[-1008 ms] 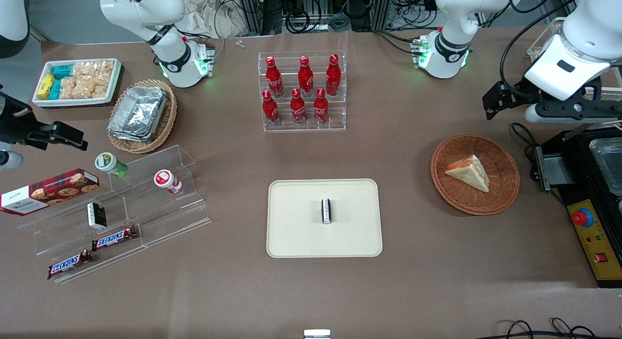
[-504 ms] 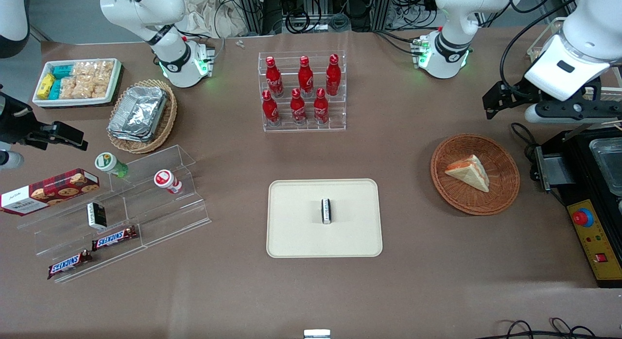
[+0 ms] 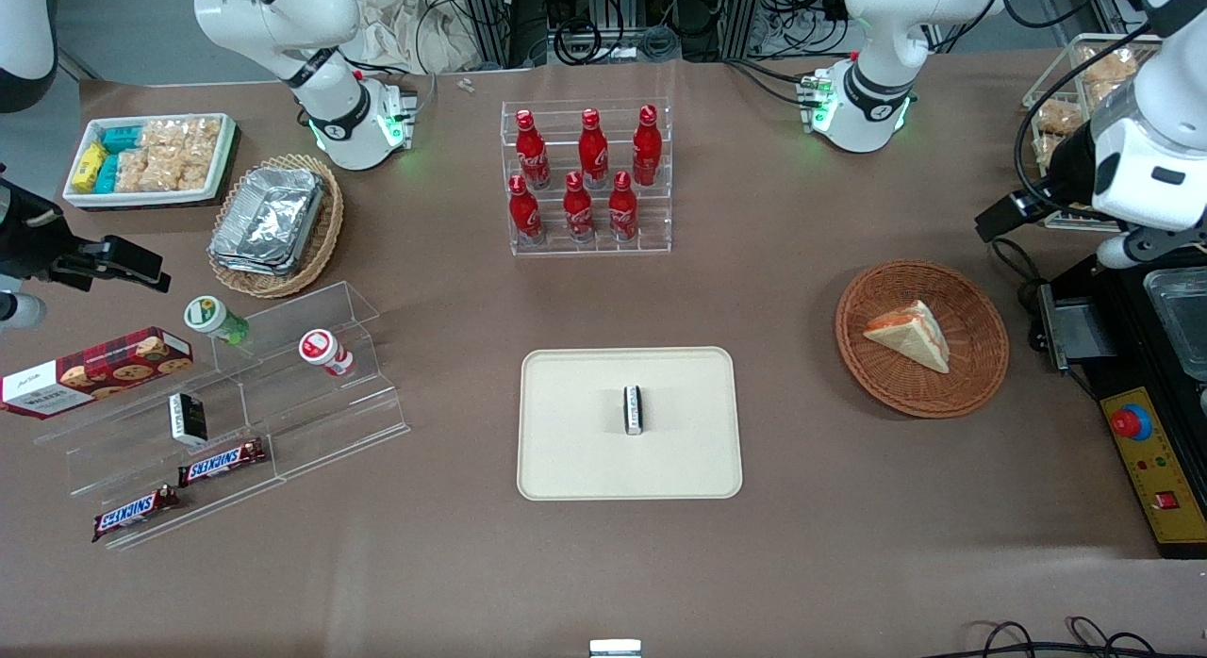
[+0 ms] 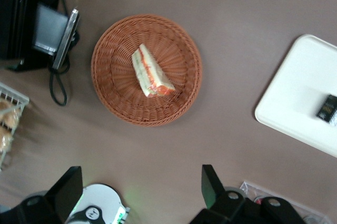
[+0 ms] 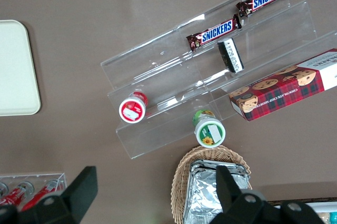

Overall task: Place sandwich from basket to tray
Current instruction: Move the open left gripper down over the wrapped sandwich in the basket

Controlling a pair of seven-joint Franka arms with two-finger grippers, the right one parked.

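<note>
1. Sandwich (image 3: 908, 333) lying in the reddish-brown basket (image 3: 981, 370), cut edge with red-orange filling turned up.
2. Gripper (image 4: 141, 190) held high above the table, near the basket but farther from the front camera, jaws spread wide, holding nothing.
3. Cream tray (image 3: 566, 451) well apart from the basket, bearing one small dark packet (image 3: 634, 409).
</note>
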